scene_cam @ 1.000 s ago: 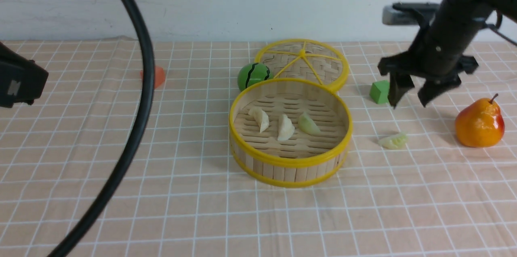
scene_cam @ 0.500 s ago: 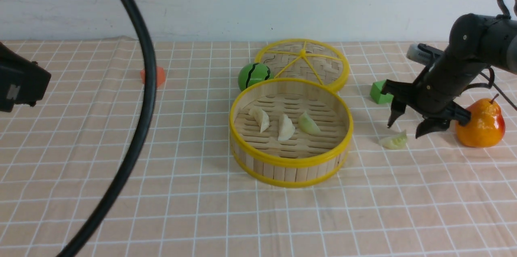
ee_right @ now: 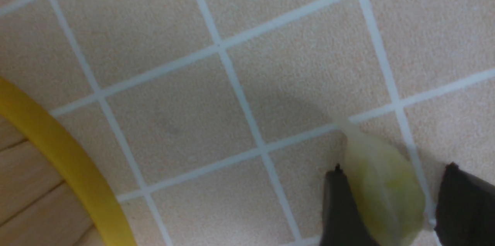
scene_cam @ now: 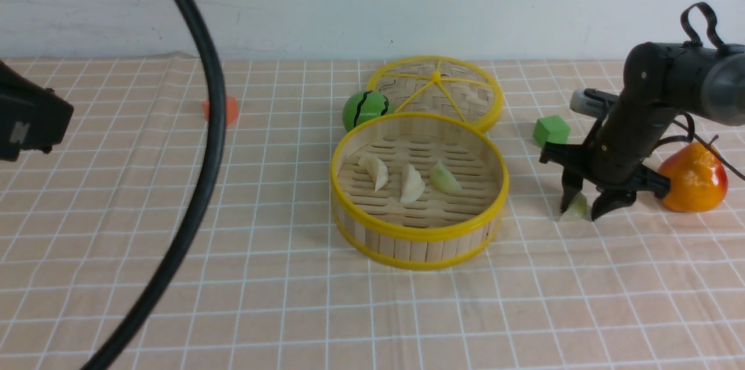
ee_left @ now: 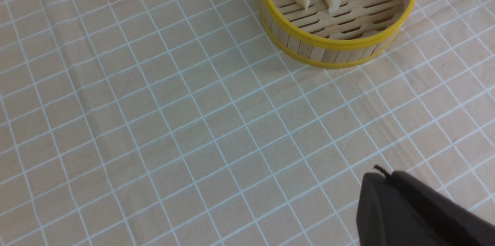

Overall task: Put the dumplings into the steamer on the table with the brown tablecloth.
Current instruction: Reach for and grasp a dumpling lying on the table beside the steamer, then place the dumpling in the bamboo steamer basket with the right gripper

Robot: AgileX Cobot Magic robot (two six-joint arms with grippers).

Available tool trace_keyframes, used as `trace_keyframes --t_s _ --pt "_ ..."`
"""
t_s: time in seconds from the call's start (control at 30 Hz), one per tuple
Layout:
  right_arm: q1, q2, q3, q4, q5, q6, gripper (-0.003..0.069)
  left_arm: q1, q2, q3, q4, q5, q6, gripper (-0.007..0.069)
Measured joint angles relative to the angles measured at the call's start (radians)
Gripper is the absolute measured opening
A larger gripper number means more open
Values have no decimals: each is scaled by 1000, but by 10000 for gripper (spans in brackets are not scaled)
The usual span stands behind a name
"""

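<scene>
On the brown tablecloth [scene_cam: 262,300] stands the steamer [scene_cam: 419,234], holding two cream dumplings [scene_cam: 375,171] [scene_cam: 412,184] and a pale green one [scene_cam: 445,179]. Another pale green dumpling [scene_cam: 575,208] lies on the cloth right of the steamer. My right gripper [scene_cam: 580,213] is down on the cloth, open, straddling it. In the right wrist view one finger [ee_right: 340,207] touches the dumpling [ee_right: 381,188] and the other stands a little apart. My left gripper [ee_left: 381,174] is shut and empty, high over bare cloth. The steamer [ee_left: 336,43] also shows in the left wrist view.
The flat woven lid [scene_cam: 436,91] leans behind the steamer, beside a green watermelon ball [scene_cam: 365,108]. A green cube [scene_cam: 551,130] sits behind the right gripper, a pear [scene_cam: 695,178] close to its right. An orange block [scene_cam: 227,109] lies far left. A black cable [scene_cam: 204,155] crosses the front view.
My right gripper came down to the cloth, around the green dumpling, and its jaws narrowed. The dumpling tipped up between them. The left arm stayed still.
</scene>
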Motion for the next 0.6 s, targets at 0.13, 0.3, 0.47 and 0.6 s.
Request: trace_keyframes --t_s 0.13,0.3,0.47,0.6 --pt "0 1 0 -2 0 0 262 0 0 0 -8 0 0 -3" --pt "1 -4 0 1 15 -45 212 0 0 0 -16 0 0 1" --pt "42 -72 -16 22 54 -223 212 0 0 0 -27 0 0 1" --pt "134 -145 -106 87 114 -388 212 0 0 0 -42 0 0 4"
